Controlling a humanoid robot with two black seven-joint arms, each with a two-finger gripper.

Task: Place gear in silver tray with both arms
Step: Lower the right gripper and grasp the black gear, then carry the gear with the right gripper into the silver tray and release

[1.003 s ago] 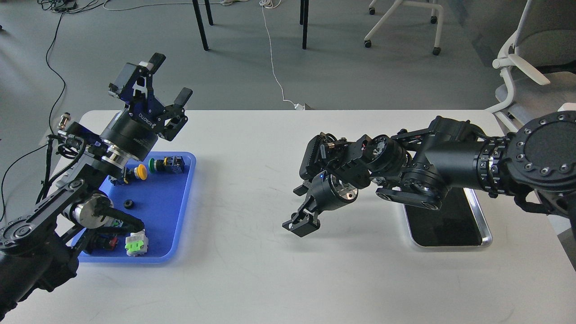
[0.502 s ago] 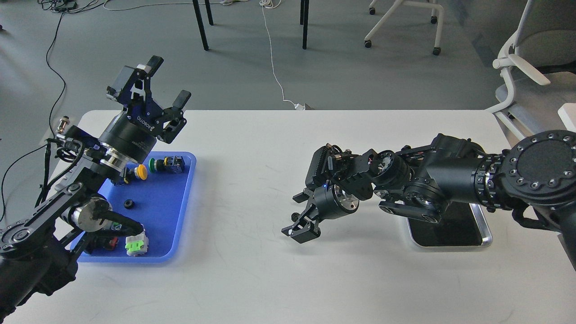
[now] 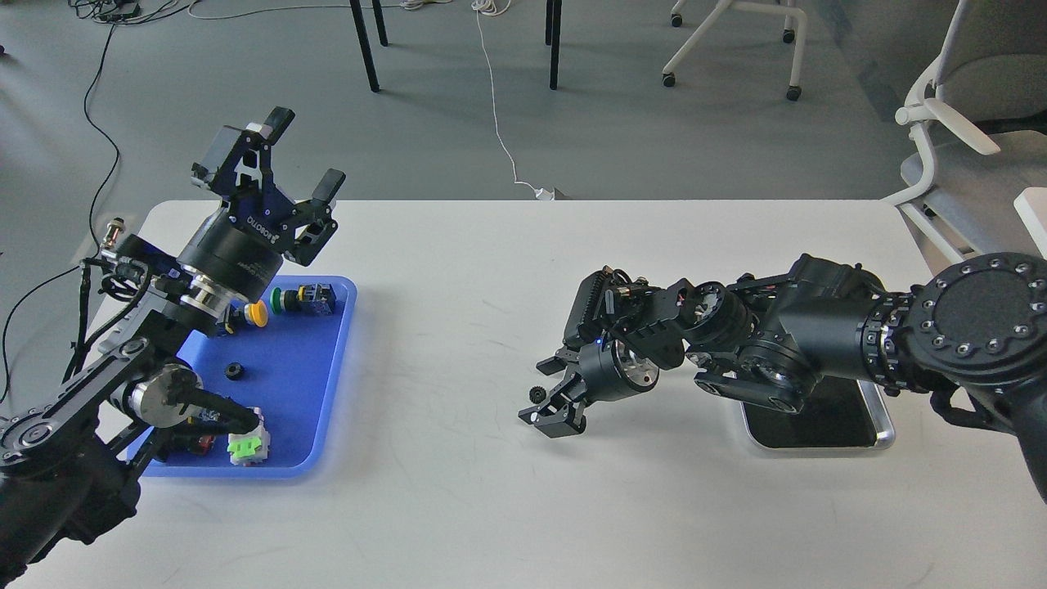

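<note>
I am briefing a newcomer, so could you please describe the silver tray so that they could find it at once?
Look to the right side of the white table, under the right arm. The silver tray lies there, partly hidden: shiny metal rim, dark mirror-like floor, unlike the blue plastic tray on the left.

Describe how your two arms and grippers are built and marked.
Both arms are black, jointed, with thick round housings. The left arm has a silver wrist ring and loose black cables; the left gripper carries white lettering. The right gripper is all black, below a small blue light.
</note>
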